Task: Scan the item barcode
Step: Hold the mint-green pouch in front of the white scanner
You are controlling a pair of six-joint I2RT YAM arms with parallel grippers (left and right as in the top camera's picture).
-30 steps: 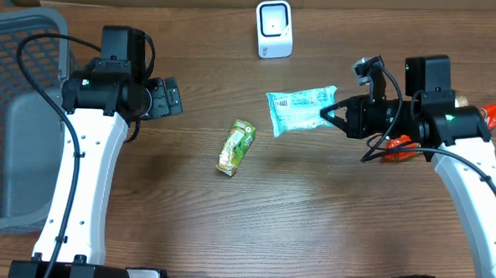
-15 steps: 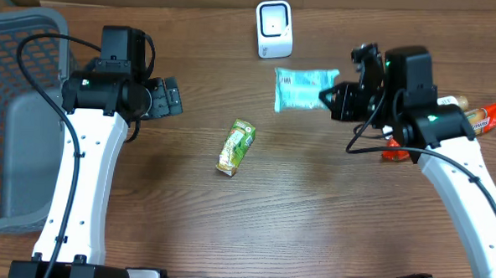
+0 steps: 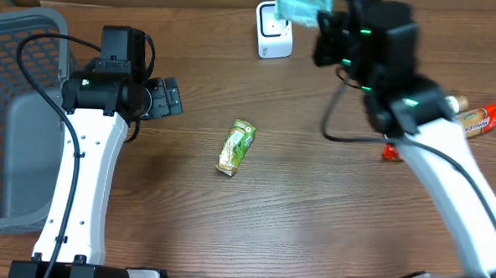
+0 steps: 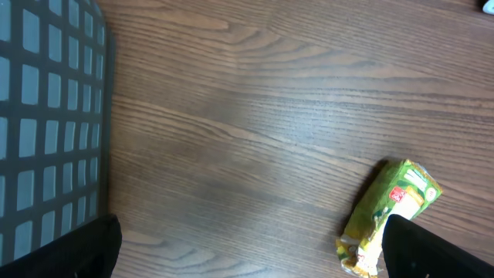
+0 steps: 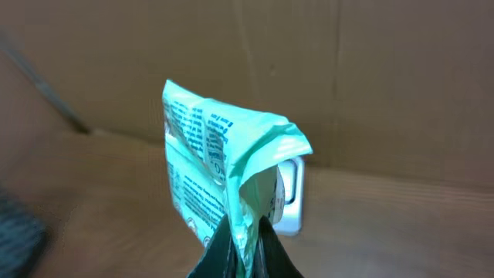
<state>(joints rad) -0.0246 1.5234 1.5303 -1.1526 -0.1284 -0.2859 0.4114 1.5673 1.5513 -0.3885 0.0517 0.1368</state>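
Over on the left by the grey basket (image 3: 15,104), the left gripper (image 3: 168,98) hangs wide open, holding nothing. Mid-table lies a green snack pack (image 3: 236,146). Further right, the right gripper (image 5: 241,243) is pinched tight on the teal packet (image 3: 302,6), lifted just above the white scanner (image 3: 273,35). Looks like the presenting step; next I'd guess the barcode side needs turning toward the scanner's face.

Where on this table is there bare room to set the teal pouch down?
Bare wood lies in front of the green packet, toward the near edge, and between that packet and the white scanner. Crowded: the right edge with the red snacks, the left with the basket.
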